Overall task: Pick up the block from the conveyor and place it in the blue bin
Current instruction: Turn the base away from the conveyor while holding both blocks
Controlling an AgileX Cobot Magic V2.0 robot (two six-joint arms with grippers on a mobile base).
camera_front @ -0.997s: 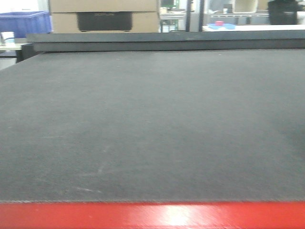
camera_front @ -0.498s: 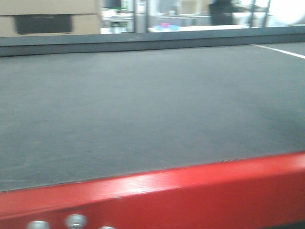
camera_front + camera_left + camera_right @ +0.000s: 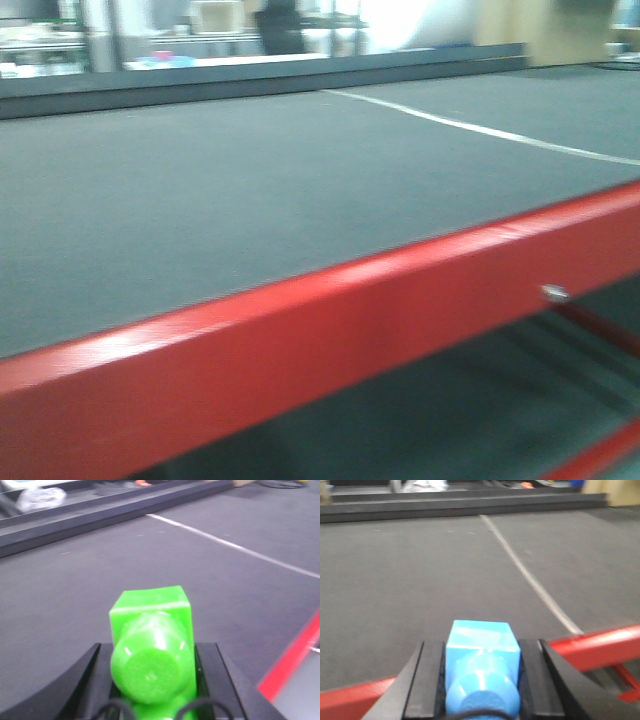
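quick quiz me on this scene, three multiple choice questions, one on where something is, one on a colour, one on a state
1. Where is the green block?
A. inside a bin
B. between the fingers of the left gripper
C. on the floor

2. What colour is the block in the right gripper?
A. yellow
B. white
C. blue

3. What state is the right gripper in?
A. shut on a block
B. wide open and empty
C. out of every view

Answers:
1. B: the left wrist view shows the green block wedged between the two dark fingers, above the conveyor belt.
2. C: the right wrist view shows a blue block between the fingers.
3. A: both fingers sit against the sides of the blue block, with no gap visible.
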